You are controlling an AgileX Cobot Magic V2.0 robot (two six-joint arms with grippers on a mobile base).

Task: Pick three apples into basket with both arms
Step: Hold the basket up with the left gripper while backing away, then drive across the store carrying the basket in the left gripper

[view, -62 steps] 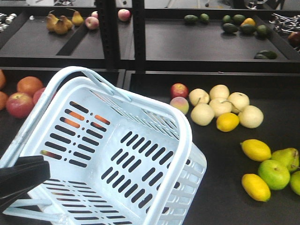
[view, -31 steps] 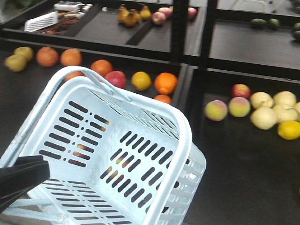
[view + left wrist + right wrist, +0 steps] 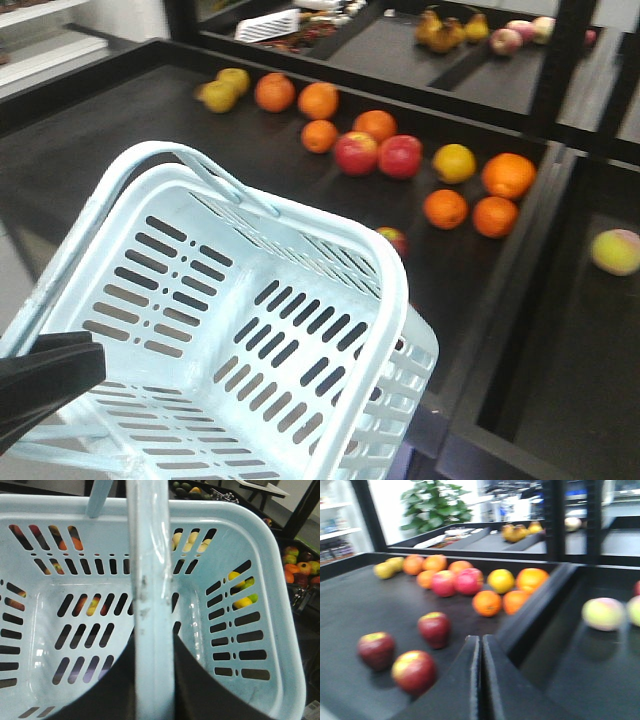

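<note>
Three dark maroon-red round apples (image 3: 414,671) near the closed, empty right tool (image 3: 480,642): likely firm, waxy, bruisable, so pinch across the belly. Left tool (image 3: 154,642) clamps the handle (image 3: 149,555) of the pale-blue slotted plastic basket (image 3: 392,300).

You have a black counter (image 3: 345,595) split by a raised divider (image 3: 535,605). Left of it, three dark maroon apples (image 3: 434,628) lie close together at the front. Behind them sit oranges (image 3: 487,603), two pinkish-red apples (image 3: 456,581) side by side, and yellow-green fruit (image 3: 390,567) farthest back. Right of it lies a pale fruit (image 3: 603,613)
</note>
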